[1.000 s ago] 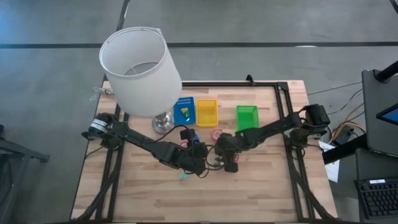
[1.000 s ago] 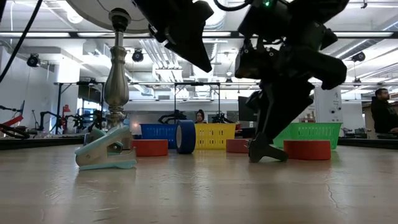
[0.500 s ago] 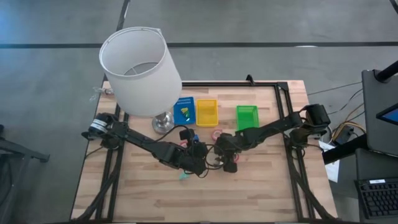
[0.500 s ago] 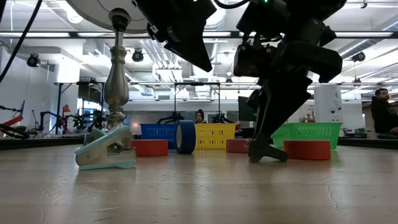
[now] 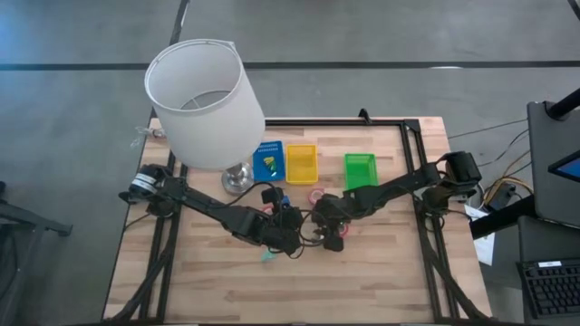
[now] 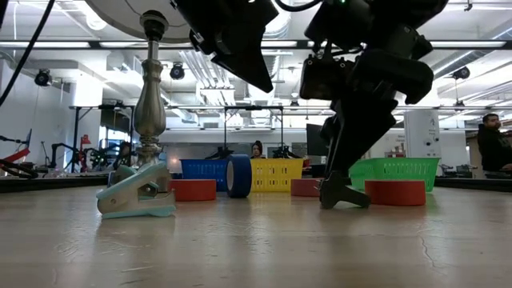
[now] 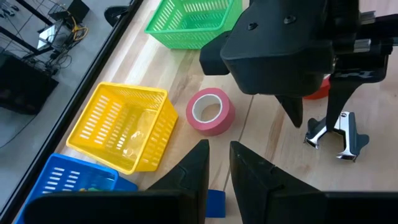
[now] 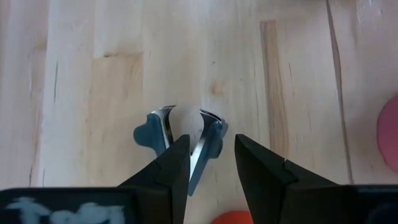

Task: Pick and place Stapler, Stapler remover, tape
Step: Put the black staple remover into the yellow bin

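One stapler remover lies flat, claws toward camera, under right gripper, fingers apart.

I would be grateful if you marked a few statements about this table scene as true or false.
1. A pink tape roll lies flat beside the yellow tray. True.
2. The green tray holds a tape roll. False: nothing shows in it.
3. The right gripper hangs open over the stapler remover. True.
4. The lamp shade is black. False: it is white.
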`<state>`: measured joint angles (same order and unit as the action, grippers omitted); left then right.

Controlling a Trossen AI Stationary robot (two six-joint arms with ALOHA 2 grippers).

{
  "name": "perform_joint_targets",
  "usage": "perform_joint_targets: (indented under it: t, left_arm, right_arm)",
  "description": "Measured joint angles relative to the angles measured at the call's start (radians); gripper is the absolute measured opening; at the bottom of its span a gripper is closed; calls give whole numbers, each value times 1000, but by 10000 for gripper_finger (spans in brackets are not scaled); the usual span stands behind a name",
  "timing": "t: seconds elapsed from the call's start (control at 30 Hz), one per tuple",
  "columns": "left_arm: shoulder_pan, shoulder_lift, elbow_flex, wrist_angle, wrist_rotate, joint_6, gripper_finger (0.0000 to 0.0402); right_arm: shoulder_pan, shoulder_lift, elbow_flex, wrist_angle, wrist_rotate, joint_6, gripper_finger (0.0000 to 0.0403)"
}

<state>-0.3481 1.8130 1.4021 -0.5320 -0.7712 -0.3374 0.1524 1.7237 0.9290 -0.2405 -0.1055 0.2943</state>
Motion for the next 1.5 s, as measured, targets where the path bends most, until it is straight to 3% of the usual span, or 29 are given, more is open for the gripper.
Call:
perform_joint_targets:
  t: [1.5]
  left_arm:
    - [1,0,0,0,0,13,67]
  right_arm:
    - [0,1,-68,104,23,97,118]
